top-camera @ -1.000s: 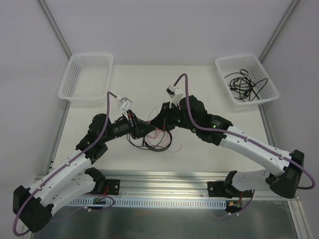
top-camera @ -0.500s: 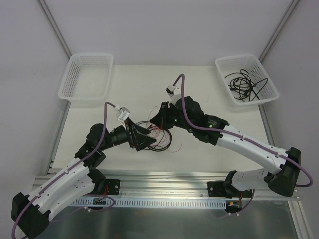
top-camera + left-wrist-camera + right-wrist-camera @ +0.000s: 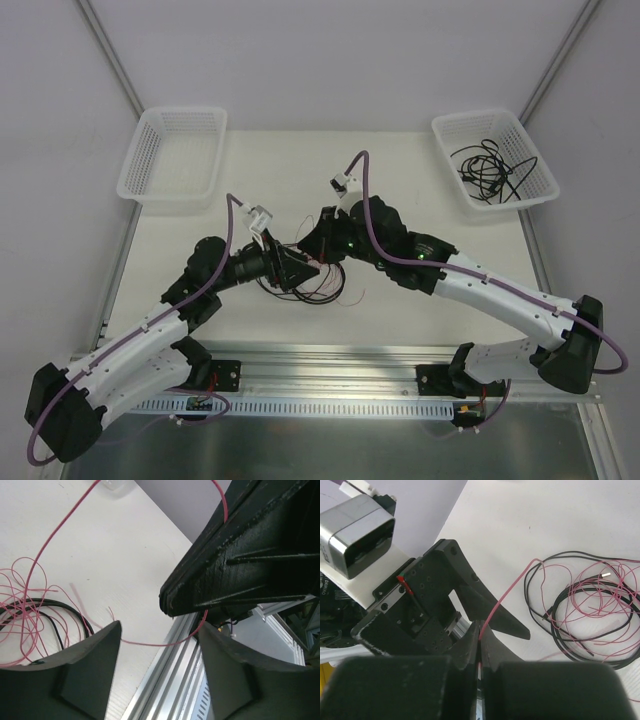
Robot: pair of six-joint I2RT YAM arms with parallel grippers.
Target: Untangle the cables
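Note:
The cables (image 3: 312, 286), thin black cords tangled with fine red wires, lie on the white table between the two arms. My right gripper (image 3: 481, 633) hangs above them and is shut on one red wire (image 3: 506, 592), which rises from the bundle (image 3: 592, 614). My left gripper (image 3: 160, 626) is open right beside it, its fingers (image 3: 75, 672) wide apart. The red wire (image 3: 150, 643) crosses the gap between them untouched. In the top view the left gripper (image 3: 298, 268) and right gripper (image 3: 318, 246) nearly meet over the bundle.
An empty white basket (image 3: 172, 158) stands at the back left. A second white basket (image 3: 530, 150) at the back right holds more black cables (image 3: 488, 168). An aluminium rail (image 3: 330, 360) runs along the table's near edge.
My left gripper has opened, dropped back and then come in again to the right, close under the right gripper. The right gripper stays shut on the red wire, nearly still.

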